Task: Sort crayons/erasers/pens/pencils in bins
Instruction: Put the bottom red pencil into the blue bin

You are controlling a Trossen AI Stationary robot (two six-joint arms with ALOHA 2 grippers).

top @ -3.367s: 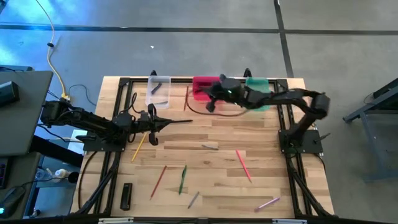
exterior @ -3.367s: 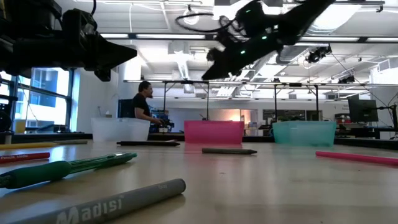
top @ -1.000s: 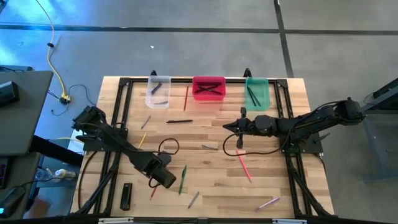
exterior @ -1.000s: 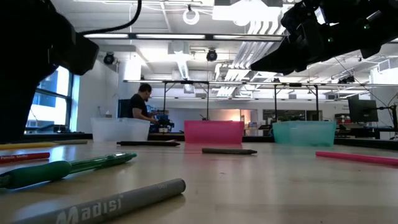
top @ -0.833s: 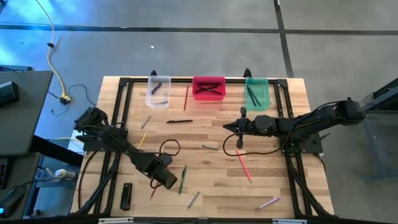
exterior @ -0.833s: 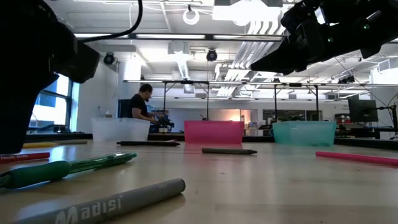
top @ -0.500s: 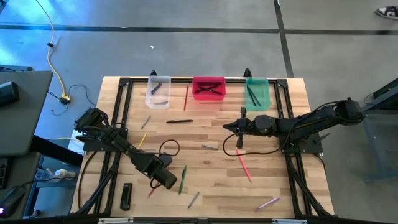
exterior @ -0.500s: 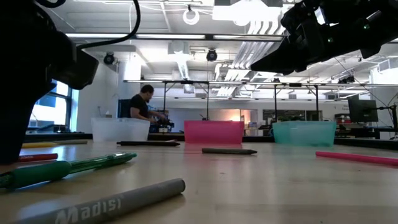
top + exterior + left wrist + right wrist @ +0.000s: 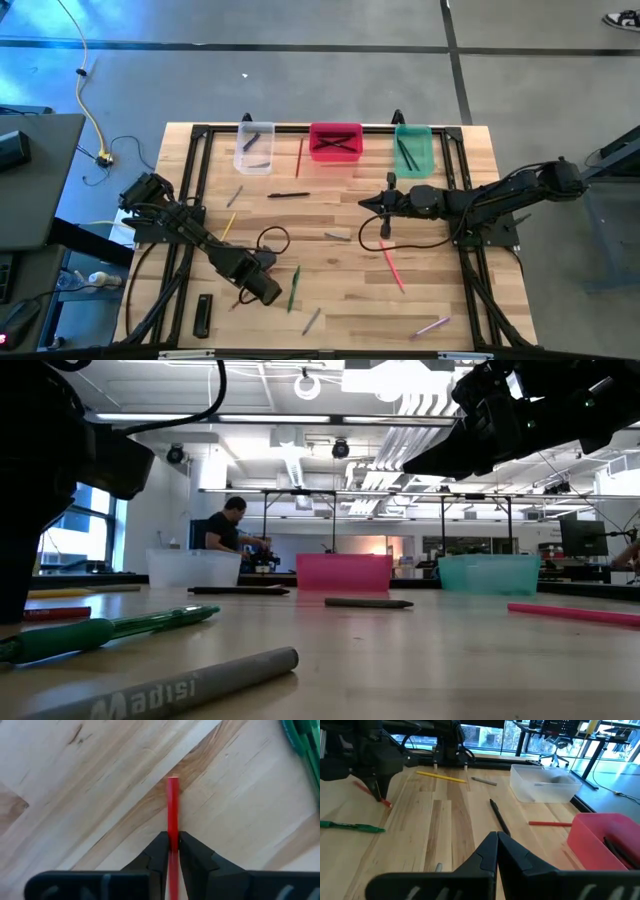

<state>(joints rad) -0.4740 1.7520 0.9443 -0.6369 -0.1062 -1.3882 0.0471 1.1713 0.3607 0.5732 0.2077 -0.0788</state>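
My left gripper (image 9: pixel 171 851) is down at the near-left part of the table (image 9: pixel 420 300), its fingers pinched narrow on a red stick (image 9: pixel 173 810). The stick runs straight out ahead between the fingertips, lying flat on the wood, with the rest of it passing back under the wrist. Off to one side of the gripper lies a green pen (image 9: pixel 293 287), close but apart.

My right gripper (image 9: pixel 366 204) hovers mid-table with its fingers shut and nothing in them; it only waits.

The step in hand, as I judge it, is securing this pick. The grip looks centred across the stick's width, which is good. I'd confirm the pinch is firm, then lift straight up, slowly, so the stick doesn't pivot or drag across the green pen.

The three bins sit well ahead of the gripper at the far edge: clear bin (image 9: pixel 254 148), pink bin (image 9: pixel 336 141), green bin (image 9: pixel 414 149). I'd carry high enough to clear their rims.
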